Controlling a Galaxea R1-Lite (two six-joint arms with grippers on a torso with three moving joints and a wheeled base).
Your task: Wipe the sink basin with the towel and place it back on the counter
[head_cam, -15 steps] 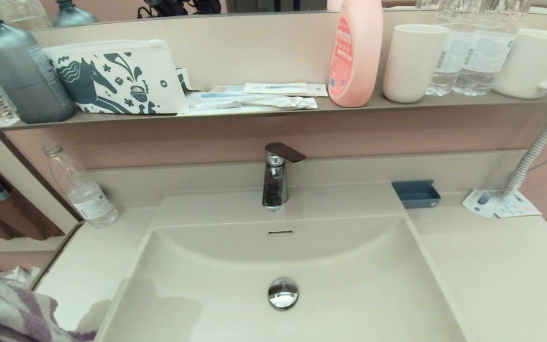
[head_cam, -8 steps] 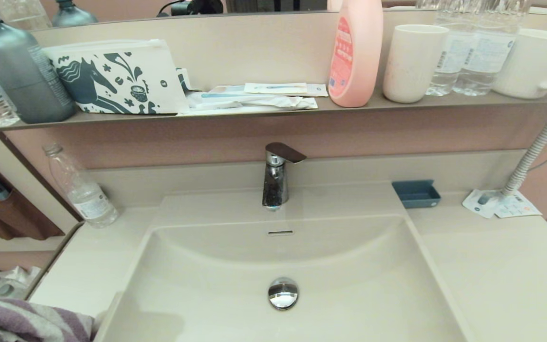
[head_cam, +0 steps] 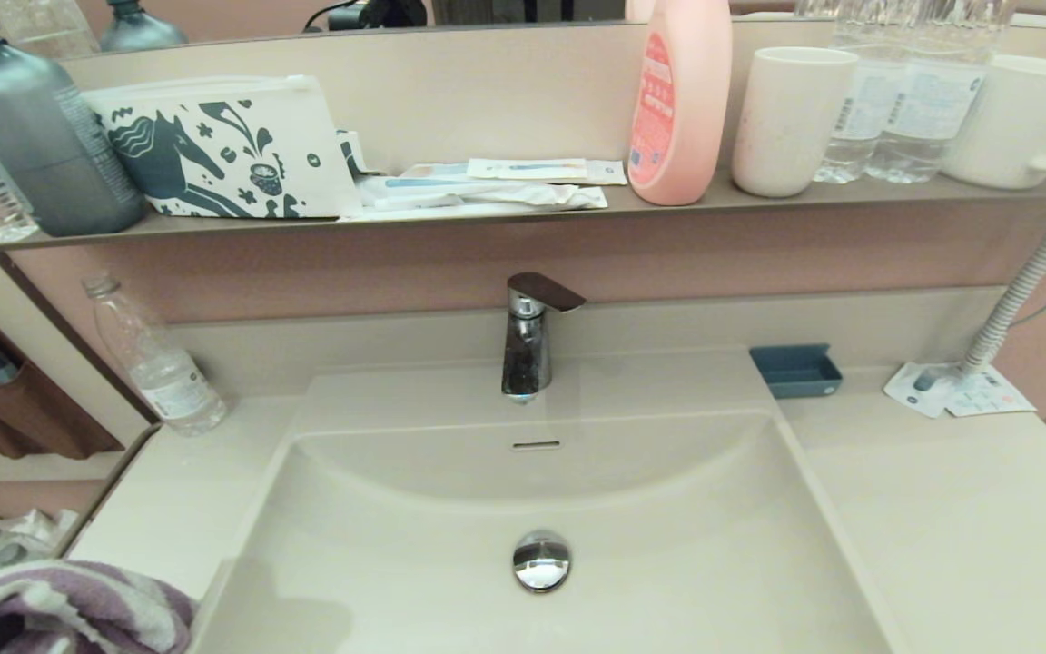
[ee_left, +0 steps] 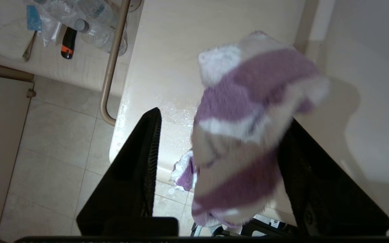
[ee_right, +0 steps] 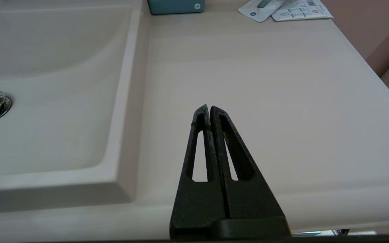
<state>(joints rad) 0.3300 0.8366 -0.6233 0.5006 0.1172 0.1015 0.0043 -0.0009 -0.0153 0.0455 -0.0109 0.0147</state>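
The purple and white striped towel (head_cam: 78, 604) is bunched at the counter's (head_cam: 169, 490) front left corner, left of the sink basin (head_cam: 668, 545). My left gripper (ee_left: 223, 116) stands open above that corner, its fingers (ee_left: 147, 152) wide apart. The towel (ee_left: 248, 111) lies blurred between them, against the far one, and a corner of it hangs past the counter's (ee_left: 167, 50) front edge. My right gripper (ee_right: 209, 107) is shut on nothing, parked over the counter (ee_right: 265, 84) right of the basin (ee_right: 46, 101).
A chrome tap (head_cam: 527, 341) stands behind the basin, with the drain plug (head_cam: 541, 560) in its floor. A clear bottle (head_cam: 155, 363) stands at the back left and a blue dish (head_cam: 795, 371) and packets (head_cam: 959, 391) at the back right. The shelf above carries bottles, cups and a horse-print pouch (head_cam: 223, 150).
The towel has sunk lower at the bottom left of the head view and gone from spread out to bunched up. The right arm has not moved.
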